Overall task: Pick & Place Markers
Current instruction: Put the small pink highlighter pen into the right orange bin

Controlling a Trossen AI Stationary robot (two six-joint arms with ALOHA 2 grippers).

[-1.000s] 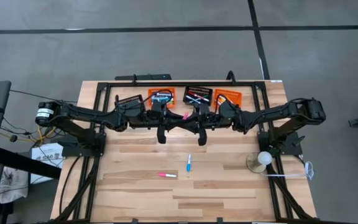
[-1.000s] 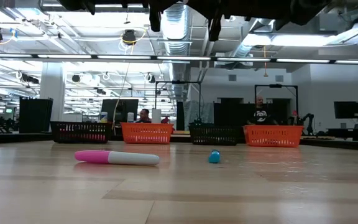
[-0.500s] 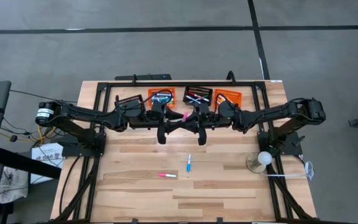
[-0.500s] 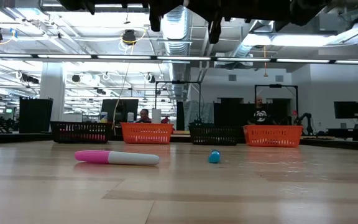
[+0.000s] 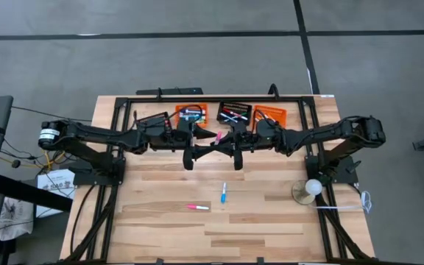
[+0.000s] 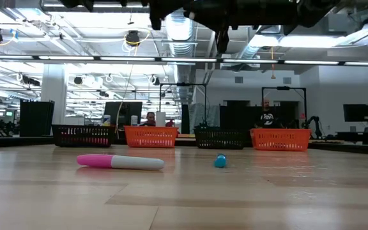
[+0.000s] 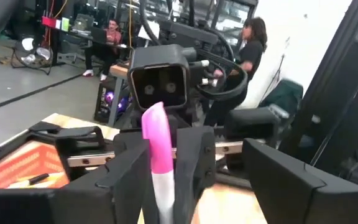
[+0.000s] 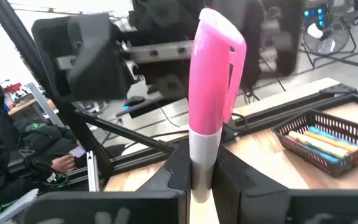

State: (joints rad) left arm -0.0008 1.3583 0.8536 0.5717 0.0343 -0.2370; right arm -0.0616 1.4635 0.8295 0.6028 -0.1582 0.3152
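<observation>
Right gripper point(image 8: 202, 177) clamps pink marker point(image 8: 213, 102); high view barely shows it.

The counter point(image 5: 271, 221) is pale wood in light and tan planks, and both arms are black. Four slatted baskets stand along its far edge: black point(image 6: 84, 135), orange point(image 6: 151, 137), black point(image 6: 220, 138), orange point(image 6: 281, 139). One marker point(image 6: 119, 161) lying on the counter is pink-capped with a white barrel, another point(image 5: 224, 193) is blue and white, and the marker point(image 8: 211, 93) between the arms is pink over white.
</observation>
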